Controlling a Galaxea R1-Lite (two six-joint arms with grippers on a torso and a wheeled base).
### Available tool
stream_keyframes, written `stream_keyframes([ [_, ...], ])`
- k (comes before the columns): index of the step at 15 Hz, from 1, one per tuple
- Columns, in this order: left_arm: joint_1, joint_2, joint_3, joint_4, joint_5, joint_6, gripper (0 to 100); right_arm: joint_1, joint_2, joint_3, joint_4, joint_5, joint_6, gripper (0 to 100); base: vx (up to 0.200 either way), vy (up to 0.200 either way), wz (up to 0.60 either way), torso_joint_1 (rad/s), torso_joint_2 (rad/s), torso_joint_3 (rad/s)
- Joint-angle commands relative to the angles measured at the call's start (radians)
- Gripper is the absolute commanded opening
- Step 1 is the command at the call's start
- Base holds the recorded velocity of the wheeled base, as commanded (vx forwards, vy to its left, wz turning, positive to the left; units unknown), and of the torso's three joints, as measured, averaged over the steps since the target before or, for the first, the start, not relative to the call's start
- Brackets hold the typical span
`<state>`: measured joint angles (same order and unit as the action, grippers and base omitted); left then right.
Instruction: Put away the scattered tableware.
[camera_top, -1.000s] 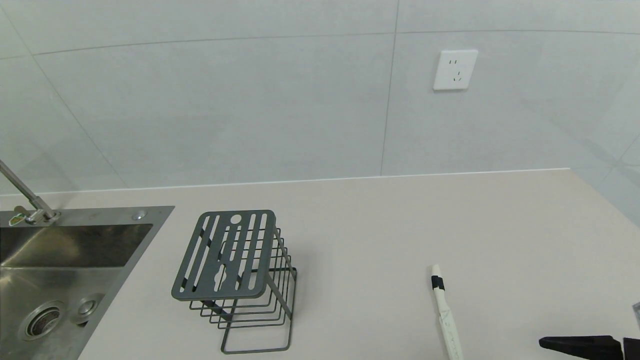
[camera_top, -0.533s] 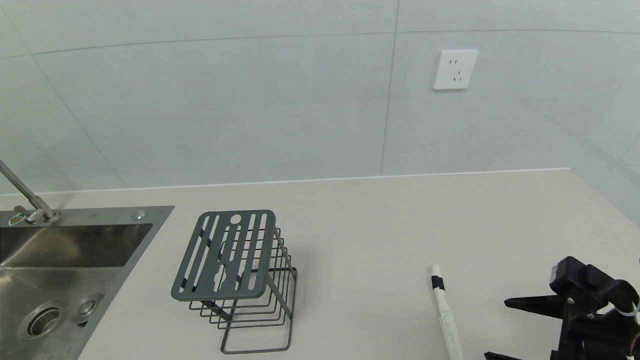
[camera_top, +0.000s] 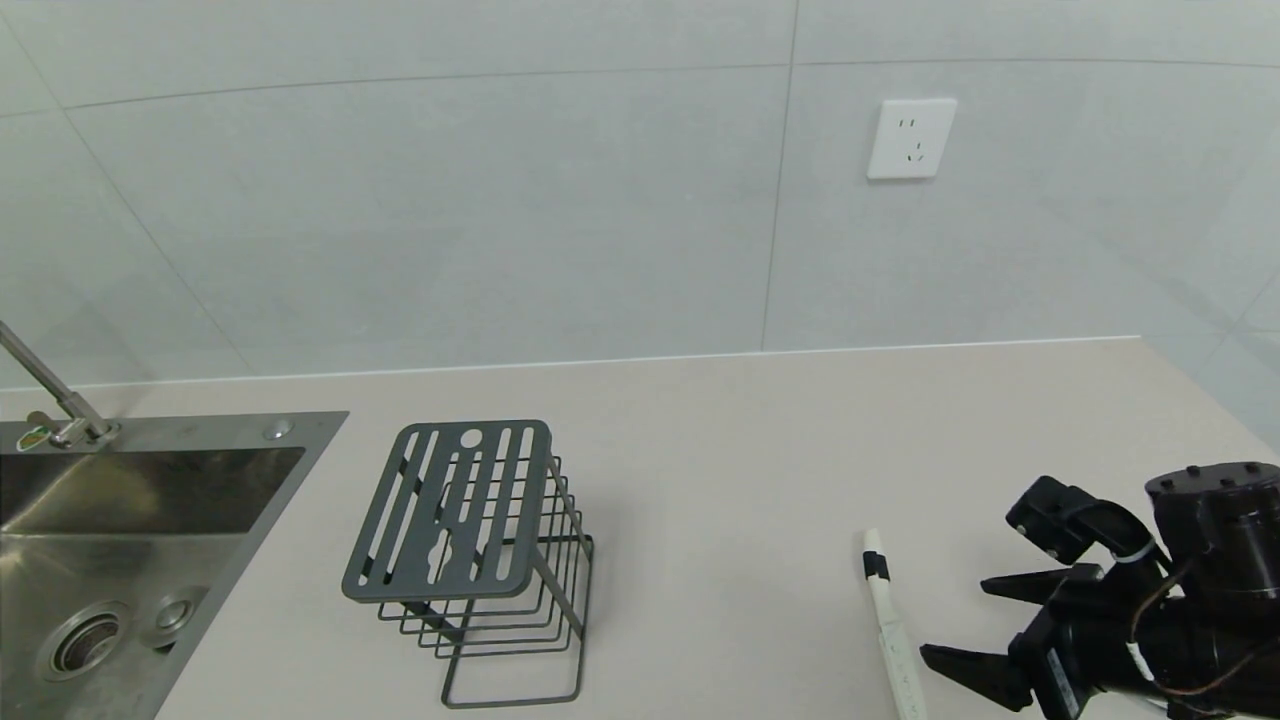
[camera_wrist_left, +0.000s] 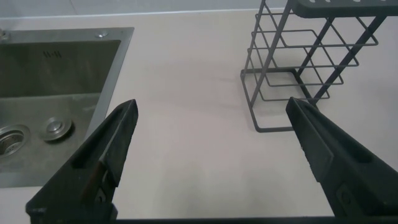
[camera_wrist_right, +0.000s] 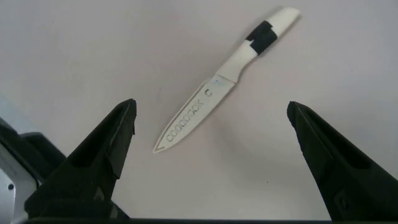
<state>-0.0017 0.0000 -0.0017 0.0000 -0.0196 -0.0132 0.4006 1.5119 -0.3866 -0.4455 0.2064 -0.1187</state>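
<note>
grey wire rack (camera_top: 470, 520) stands unmoved left of centre on the counter (camera_top: 720, 450), with the left gripper (camera_wrist_left: 210, 109) hanging beside it, jaws apart. white knife (camera_top: 890, 625) lies flat at the near right, and the right gripper (camera_top: 955, 618), jaws spread wide, has swung in from the right edge to just beside it. a grasp on the knife looks like the next step.

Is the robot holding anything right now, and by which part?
Nothing is held. The right gripper hangs open above the white black-banded knife lying on the beige counter; the left gripper is open too.
</note>
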Motion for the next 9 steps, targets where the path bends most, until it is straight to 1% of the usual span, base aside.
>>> stream_keyframes([
  [1,0.0,0.0,0.0,0.0,0.0,-0.001,100,0.07,0.025,-0.049,0.002,-0.025,0.09,100,0.0,0.0,0.0,0.0,0.0,0.0],
  [2,0.0,0.0,0.0,0.0,0.0,-0.001,100,0.106,0.028,-0.08,0.011,-0.071,0.133,100,0.0,0.0,0.0,0.0,0.0,0.0],
  [4,0.0,0.0,0.0,0.0,0.0,-0.001,100,0.158,0.047,-0.117,0.039,-0.143,0.169,100,0.0,0.0,0.0,0.0,0.0,0.0],
  [6,0.0,0.0,0.0,0.0,0.0,-0.001,100,0.195,0.062,-0.135,0.087,-0.196,0.171,100,0.0,0.0,0.0,0.0,0.0,0.0],
  [8,0.0,0.0,0.0,0.0,0.0,-0.001,100,0.208,0.088,-0.178,0.16,-0.251,0.182,100,0.0,0.0,0.0,0.0,0.0,0.0],
  [9,0.0,0.0,0.0,0.0,0.0,-0.001,100,0.208,0.114,-0.212,0.232,-0.282,0.231,100,0.0,0.0,0.0,0.0,0.0,0.0],
])
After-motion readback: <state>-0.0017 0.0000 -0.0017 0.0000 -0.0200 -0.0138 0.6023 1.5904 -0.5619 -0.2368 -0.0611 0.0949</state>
